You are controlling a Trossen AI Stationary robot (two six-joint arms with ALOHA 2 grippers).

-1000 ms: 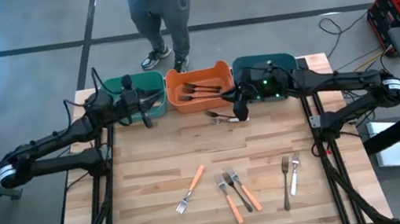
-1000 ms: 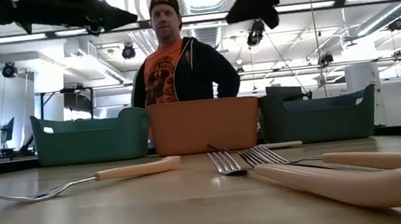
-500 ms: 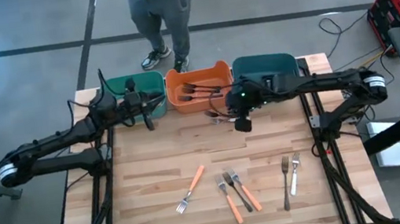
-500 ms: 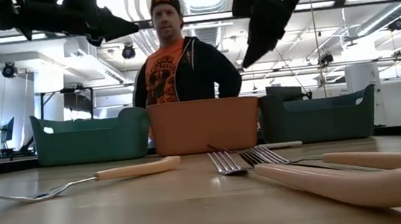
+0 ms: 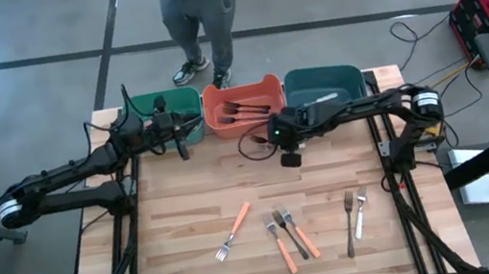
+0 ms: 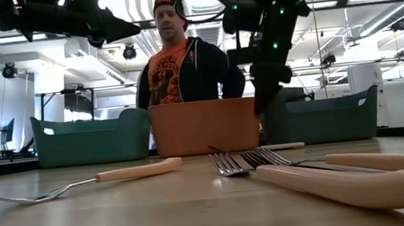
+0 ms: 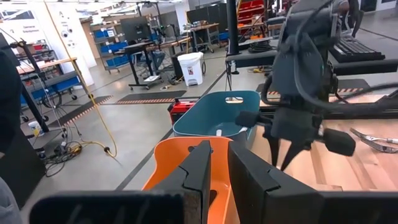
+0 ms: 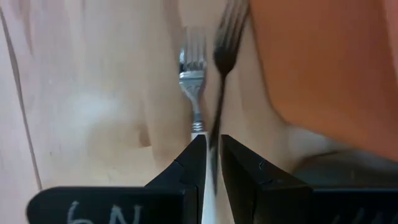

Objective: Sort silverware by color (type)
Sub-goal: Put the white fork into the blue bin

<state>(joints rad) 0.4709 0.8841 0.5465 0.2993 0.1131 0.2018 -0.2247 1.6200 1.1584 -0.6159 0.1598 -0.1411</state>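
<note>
Presently, right gripper [image 5: 290, 157] hangs just near of the orange bin [image 5: 242, 104], fingers shut and empty above a dark-handled fork [image 8: 219, 81]. Left gripper [image 5: 182, 146] pressed together, beside the far-left green bin [image 5: 159, 108]; remaining forks [image 5: 287, 233] lie near-centre on the table [image 5: 178, 215].

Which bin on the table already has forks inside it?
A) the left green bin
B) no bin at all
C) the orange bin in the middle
C: in the high view, dark forks lie inside the orange bin; no forks are visible in the left green bin.
</note>
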